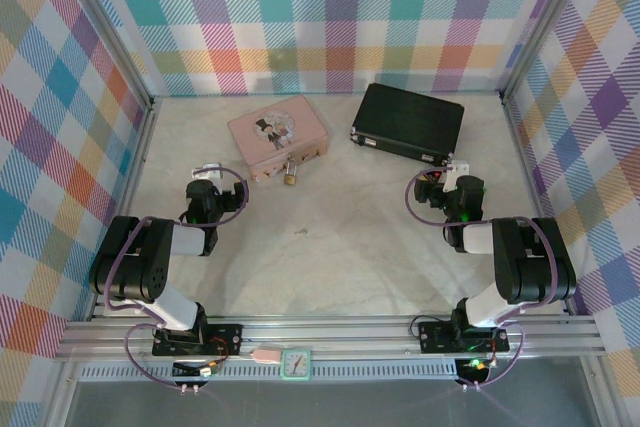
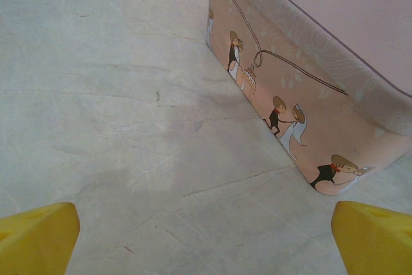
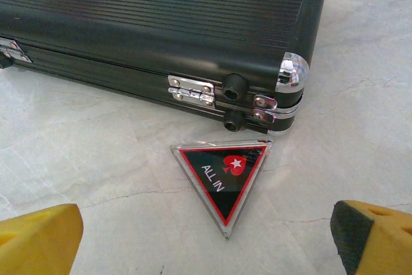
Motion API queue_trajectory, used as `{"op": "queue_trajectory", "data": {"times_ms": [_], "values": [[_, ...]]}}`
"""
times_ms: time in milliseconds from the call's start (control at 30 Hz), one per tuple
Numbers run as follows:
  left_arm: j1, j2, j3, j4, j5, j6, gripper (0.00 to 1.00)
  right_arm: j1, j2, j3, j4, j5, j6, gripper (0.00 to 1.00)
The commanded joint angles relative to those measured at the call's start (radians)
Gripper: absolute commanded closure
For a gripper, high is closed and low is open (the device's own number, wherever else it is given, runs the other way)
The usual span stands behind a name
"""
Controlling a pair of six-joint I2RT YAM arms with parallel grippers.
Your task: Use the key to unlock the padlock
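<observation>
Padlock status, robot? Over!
Left gripper open, right gripper open, both empty. Padlock at front of pink box, untouched. Black case and triangle badge sit near right gripper, not blocking.

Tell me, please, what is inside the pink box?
Its contents cannot be seen: the pink box is shut, hiding them. Outside, wedding-couple cartoons decorate its top and sides, and a small brass padlock sits at its near edge.
</observation>
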Motion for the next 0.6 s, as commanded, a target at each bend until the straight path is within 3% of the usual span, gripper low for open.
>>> {"op": "queue_trajectory", "data": {"times_ms": [0,133,200,367,500,567], "values": [[0.005,0.003,0.016,0.017,-0.003,0.01,0.0,0.0,-0.001,0.018,0.033,-0.018,0.004,0.01],[0.005,0.001,0.013,0.021,-0.002,0.011,0.0,0.003,-0.012,0.014,0.037,-0.001,0.003,0.01],[0.005,-0.008,0.016,0.01,-0.006,0.01,0.05,0.02,-0.062,0.032,-0.033,0.027,-0.009,0.01],[0.004,-0.108,0.124,-0.26,-0.016,0.009,0.15,0.069,-0.213,0.101,-0.268,0.115,-0.023,0.01],[-0.022,-0.189,0.183,-0.384,-0.109,-0.027,0.14,0.111,-0.252,0.227,-0.495,0.138,0.051,0.01],[-0.023,-0.237,0.202,-0.406,-0.103,-0.103,0.08,0.158,-0.243,0.305,-0.626,0.124,0.092,0.01]]}}
